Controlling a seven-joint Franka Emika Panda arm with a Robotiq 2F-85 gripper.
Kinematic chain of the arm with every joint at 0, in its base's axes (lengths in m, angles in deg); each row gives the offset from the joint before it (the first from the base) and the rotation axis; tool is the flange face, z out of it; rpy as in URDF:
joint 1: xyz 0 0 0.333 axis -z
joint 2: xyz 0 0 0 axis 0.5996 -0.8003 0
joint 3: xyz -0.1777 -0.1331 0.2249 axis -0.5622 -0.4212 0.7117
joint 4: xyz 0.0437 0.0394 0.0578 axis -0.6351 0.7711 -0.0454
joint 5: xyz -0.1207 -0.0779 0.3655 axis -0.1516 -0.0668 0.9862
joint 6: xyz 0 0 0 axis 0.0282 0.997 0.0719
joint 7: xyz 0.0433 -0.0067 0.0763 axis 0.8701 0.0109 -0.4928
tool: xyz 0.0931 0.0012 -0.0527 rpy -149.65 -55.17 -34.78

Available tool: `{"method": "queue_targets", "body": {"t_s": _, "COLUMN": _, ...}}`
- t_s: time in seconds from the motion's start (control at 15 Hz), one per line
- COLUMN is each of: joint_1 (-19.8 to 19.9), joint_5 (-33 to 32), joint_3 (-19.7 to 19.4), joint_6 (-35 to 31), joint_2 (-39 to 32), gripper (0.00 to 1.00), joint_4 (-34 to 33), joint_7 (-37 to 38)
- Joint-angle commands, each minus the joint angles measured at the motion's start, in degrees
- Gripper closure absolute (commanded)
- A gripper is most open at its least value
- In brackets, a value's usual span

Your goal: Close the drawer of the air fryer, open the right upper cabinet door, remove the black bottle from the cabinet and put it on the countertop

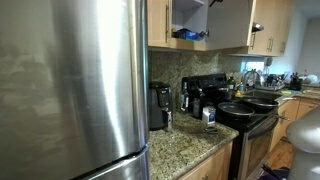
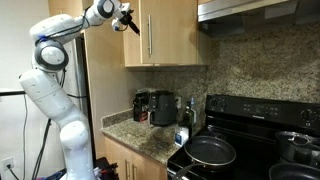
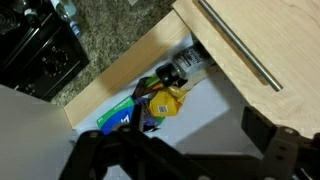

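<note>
The right upper cabinet door point(image 1: 228, 24) stands open; a door's pale outer face shows in the wrist view point(image 3: 240, 45). The cabinet point(image 1: 185, 15) holds blue and yellow packets point(image 3: 160, 103) on a pale shelf. A small dark bottle point(image 3: 170, 74) lies or leans at the shelf's front, beside a white label. My gripper point(image 3: 190, 150) is open and empty, up at the cabinet opening in front of the packets; it also shows in an exterior view point(image 2: 127, 18). The air fryer point(image 1: 158, 105) stands on the granite countertop point(image 1: 185, 148), and its drawer looks flush with the body.
A steel fridge point(image 1: 70, 85) fills the near side. Bottles and a white-and-blue container point(image 1: 209, 119) stand beside the black stove point(image 1: 250, 120) with pans point(image 2: 210, 151). The neighbouring cabinet door point(image 1: 268, 25) is shut.
</note>
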Motion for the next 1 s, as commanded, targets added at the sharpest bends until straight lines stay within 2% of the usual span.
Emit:
{"method": "queue_targets", "body": {"t_s": 0.0, "joint_1": -1.4, "joint_5": 0.9, "joint_3": 0.7, "joint_6": 0.8, "joint_2": -10.7, "gripper": 0.00, "joint_4": -9.9, "joint_7": 9.1}}
{"method": "queue_targets", "body": {"t_s": 0.13, "joint_1": -2.6, "joint_5": -0.3, "joint_3": 1.1, "joint_6": 2.4, "joint_2": -13.9, "gripper": 0.00, "joint_4": -13.0, "joint_7": 16.3}}
{"method": "queue_targets", "body": {"t_s": 0.2, "joint_1": -1.4, "joint_5": 0.2, "joint_3": 0.4, "joint_6": 0.0, "joint_2": -9.1, "gripper": 0.00, "joint_4": -6.5, "joint_7": 11.1}}
{"method": "queue_targets", "body": {"t_s": 0.4, "joint_1": -2.3, "joint_5": 0.1, "joint_3": 0.7, "joint_6": 0.1, "joint_2": -12.9, "gripper": 0.00, "joint_4": -10.0, "joint_7": 15.0}}
{"method": "queue_targets", "body": {"t_s": 0.47, "joint_1": -2.9, "joint_5": 2.5, "joint_3": 0.2, "joint_6": 2.0, "joint_2": -13.2, "gripper": 0.00, "joint_4": -10.3, "joint_7": 15.2}}
{"method": "queue_targets", "body": {"t_s": 0.53, "joint_1": -3.0, "joint_5": 4.9, "joint_3": 0.2, "joint_6": 2.2, "joint_2": -14.9, "gripper": 0.00, "joint_4": -11.7, "joint_7": 18.7}}
{"method": "queue_targets", "body": {"t_s": 0.67, "joint_1": -3.1, "joint_5": 9.1, "joint_3": 0.2, "joint_6": 1.5, "joint_2": -18.4, "gripper": 0.00, "joint_4": -14.9, "joint_7": 21.0}}
{"method": "queue_targets", "body": {"t_s": 0.73, "joint_1": -6.3, "joint_5": 9.2, "joint_3": -2.1, "joint_6": 1.6, "joint_2": -20.8, "gripper": 0.00, "joint_4": -17.0, "joint_7": 23.3}}
{"method": "queue_targets", "body": {"t_s": 0.93, "joint_1": -7.7, "joint_5": 9.8, "joint_3": -4.0, "joint_6": 2.2, "joint_2": -25.9, "gripper": 0.00, "joint_4": -21.5, "joint_7": 31.3}}
